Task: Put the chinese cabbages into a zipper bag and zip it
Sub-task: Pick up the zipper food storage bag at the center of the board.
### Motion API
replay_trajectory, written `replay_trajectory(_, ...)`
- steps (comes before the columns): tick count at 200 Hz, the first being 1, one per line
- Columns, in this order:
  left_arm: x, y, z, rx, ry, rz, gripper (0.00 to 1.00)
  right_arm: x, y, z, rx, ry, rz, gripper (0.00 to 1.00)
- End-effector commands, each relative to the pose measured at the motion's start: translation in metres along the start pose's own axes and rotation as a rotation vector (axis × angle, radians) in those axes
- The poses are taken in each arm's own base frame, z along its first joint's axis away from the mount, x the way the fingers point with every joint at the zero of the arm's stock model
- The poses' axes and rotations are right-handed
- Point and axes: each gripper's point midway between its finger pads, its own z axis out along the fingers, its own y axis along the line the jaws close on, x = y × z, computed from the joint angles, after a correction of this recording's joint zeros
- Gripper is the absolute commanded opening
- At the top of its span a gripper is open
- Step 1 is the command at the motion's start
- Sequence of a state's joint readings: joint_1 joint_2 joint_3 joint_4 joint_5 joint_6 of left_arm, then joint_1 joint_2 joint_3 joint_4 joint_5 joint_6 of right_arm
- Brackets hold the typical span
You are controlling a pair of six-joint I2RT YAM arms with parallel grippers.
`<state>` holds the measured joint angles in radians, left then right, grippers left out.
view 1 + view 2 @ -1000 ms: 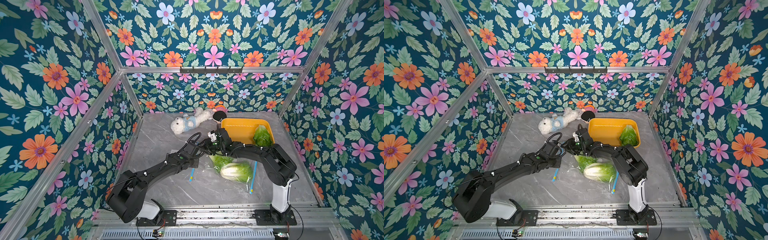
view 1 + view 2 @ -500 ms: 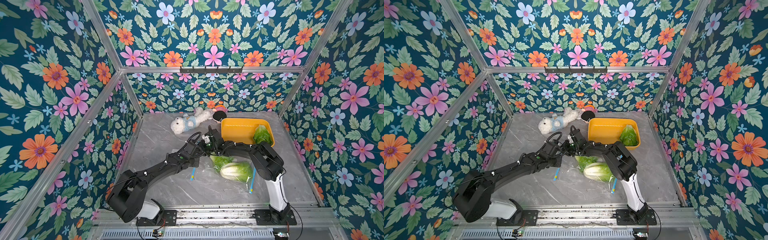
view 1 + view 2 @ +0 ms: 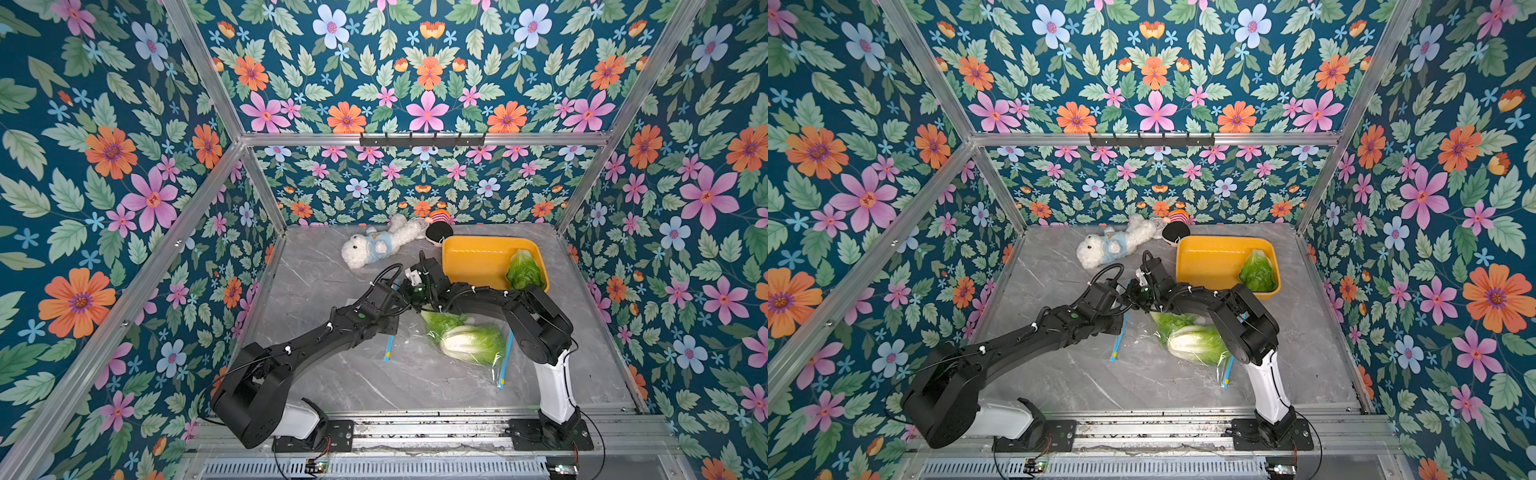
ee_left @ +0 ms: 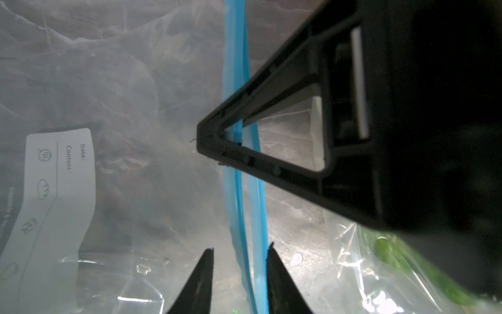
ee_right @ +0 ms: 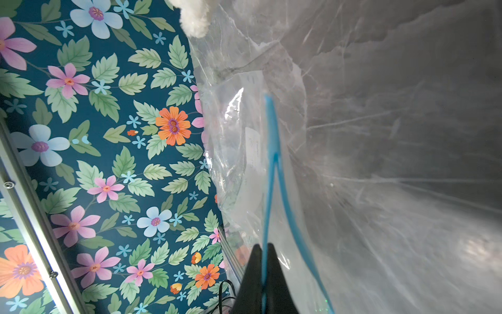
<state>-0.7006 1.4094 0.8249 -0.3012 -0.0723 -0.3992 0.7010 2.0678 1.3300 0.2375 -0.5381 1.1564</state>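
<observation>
Right gripper [image 5: 262,251]: jaws pinched on the blue zip edge of the zipper bag [image 5: 239,168]. Left gripper [image 4: 240,254]: jaws narrowly apart astride that edge, contact unclear. Chinese cabbages [image 3: 469,343]: two bagged, partly under the right arm; third cabbage [image 3: 524,270] in yellow tray [image 3: 469,257], lower end hidden.

Surfaces you'll see, noted on site
Zipper bag [image 4: 141,89]: clear glossy plastic film, crinkled; zip strip [image 4: 234,68] smooth blue plastic; label [image 4: 62,176] matt white. Tray [image 3: 473,262] glossy yellow plastic. Tabletop [image 3: 353,386] smooth, marble-look. Plush toy [image 3: 361,253] fluffy cloth. Frame [image 3: 291,139] brushed metal.
</observation>
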Motion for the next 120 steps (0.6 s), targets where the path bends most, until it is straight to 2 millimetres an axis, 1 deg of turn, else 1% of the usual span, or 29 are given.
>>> replay_trajectory(1, -0.003, -0.001, 0.002, -0.011, -0.004, 0.026, 0.45, -0.006, 0.014, -0.004, -0.035, -0.034, 0.011, 0.00)
replay_trajectory(19, -0.008, 0.002, 0.005, -0.044, -0.013, 0.028, 0.46, -0.004, 0.017, -0.006, -0.038, -0.039, 0.011, 0.00)
replay_trajectory(28, -0.011, 0.001, 0.007, -0.044, -0.026, 0.032, 0.45, -0.004, 0.018, -0.008, -0.041, -0.046, 0.011, 0.00)
replay_trajectory(32, -0.012, 0.001, 0.008, -0.048, -0.029, 0.033, 0.43, -0.004, 0.018, -0.008, -0.041, -0.046, 0.014, 0.00)
replay_trajectory(46, -0.017, 0.008, 0.008, -0.097, -0.038, 0.026, 0.29, -0.004, 0.019, -0.010, -0.037, -0.051, 0.012, 0.00)
replay_trajectory(60, -0.023, 0.013, 0.002, -0.127, -0.059, 0.020, 0.23, -0.005, 0.018, -0.013, -0.024, -0.062, 0.005, 0.00)
replay_trajectory(79, -0.027, 0.018, -0.007, -0.147, -0.093, 0.009, 0.12, -0.004, 0.019, -0.015, -0.020, -0.063, -0.003, 0.00)
replay_trajectory(97, -0.025, 0.024, -0.007, -0.172, -0.096, 0.013, 0.09, -0.005, 0.022, -0.017, -0.027, -0.068, -0.005, 0.00)
replay_trajectory(105, -0.024, 0.024, -0.006, -0.174, -0.089, 0.020, 0.06, -0.004, 0.024, -0.018, -0.030, -0.067, -0.011, 0.00)
replay_trajectory(112, -0.026, 0.025, -0.006, -0.182, -0.086, 0.022, 0.00, -0.005, 0.026, -0.020, -0.031, -0.070, -0.017, 0.00)
replay_trajectory(120, -0.029, 0.025, -0.008, -0.190, -0.087, 0.024, 0.00, -0.005, 0.029, -0.023, -0.032, -0.073, -0.024, 0.00)
